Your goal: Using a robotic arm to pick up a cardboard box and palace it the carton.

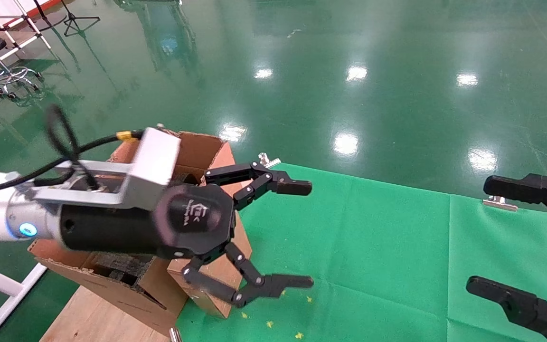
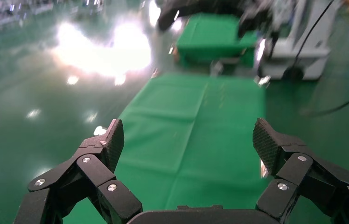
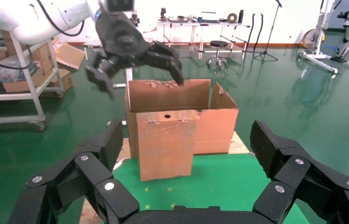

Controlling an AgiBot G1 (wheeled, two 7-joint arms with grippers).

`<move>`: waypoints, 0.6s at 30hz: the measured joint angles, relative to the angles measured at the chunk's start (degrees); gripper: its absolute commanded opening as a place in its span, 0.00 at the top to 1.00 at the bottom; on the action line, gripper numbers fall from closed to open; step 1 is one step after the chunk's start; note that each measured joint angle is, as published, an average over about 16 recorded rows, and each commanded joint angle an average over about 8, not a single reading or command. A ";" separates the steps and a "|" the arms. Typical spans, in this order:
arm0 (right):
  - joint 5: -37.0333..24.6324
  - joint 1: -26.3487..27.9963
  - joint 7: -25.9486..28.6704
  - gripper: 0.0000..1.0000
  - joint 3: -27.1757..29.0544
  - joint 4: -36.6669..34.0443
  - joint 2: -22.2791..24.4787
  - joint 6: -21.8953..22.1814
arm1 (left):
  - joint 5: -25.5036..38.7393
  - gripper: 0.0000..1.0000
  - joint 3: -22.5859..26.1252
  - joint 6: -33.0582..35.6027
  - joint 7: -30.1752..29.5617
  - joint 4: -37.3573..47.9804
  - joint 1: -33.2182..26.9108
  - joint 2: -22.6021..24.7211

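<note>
Left pincer (image 1: pixel 273 235) hangs over the near edge of the carton (image 1: pixel 207 152), fingers spread wide and nothing between them, reaching out past the flaps toward the green cloth (image 1: pixel 373 247) on the bench. Right pincer (image 1: pixel 501 240) sits at the far right, also gaping and empty, looking parked. The carton stands at the left end of the cloth, flaps up and ragged along the top, with dark foam (image 1: pixel 121 268) showing inside. And the small box? It stands closed on the cloth beside the carton: the right wrist view shows it in front of the carton, and the head view shows it partly hidden by the left pincer. A small taped cardboard box should be light and fairly stiff, though thin walls will dent under a hard pinch. Shiny tape would make the faces slick, so my pick would be the bare cardboard on two opposite long sides, near the middle, pads flat against them.
</note>
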 measured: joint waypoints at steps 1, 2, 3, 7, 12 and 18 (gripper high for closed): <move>0.00 0.00 0.00 1.00 0.00 0.00 0.00 0.00 | 1.05 0.00 0.32 -0.12 -0.11 -0.23 -0.50 -0.22; 0.00 0.00 0.00 1.00 0.00 0.00 0.00 0.00 | 2.09 0.00 0.63 -0.24 -0.21 -0.46 -1.00 -0.43; 0.00 0.00 0.00 1.00 0.00 0.00 0.00 0.00 | 3.04 0.00 0.90 -0.36 -0.32 -0.62 -1.42 -0.60; 0.01 0.00 0.00 1.00 0.00 -0.01 0.00 0.01 | 6.57 0.00 1.97 -0.73 -0.54 -1.20 -3.19 -1.21; 0.01 0.00 0.00 1.00 0.00 -0.02 0.01 0.02 | 11.13 0.00 3.37 -1.32 -1.55 -1.49 -5.54 -1.62; 0.02 0.00 0.00 1.00 0.00 -0.02 0.01 0.02 | 18.59 0.00 5.73 -2.62 -6.33 -1.45 -9.99 -0.90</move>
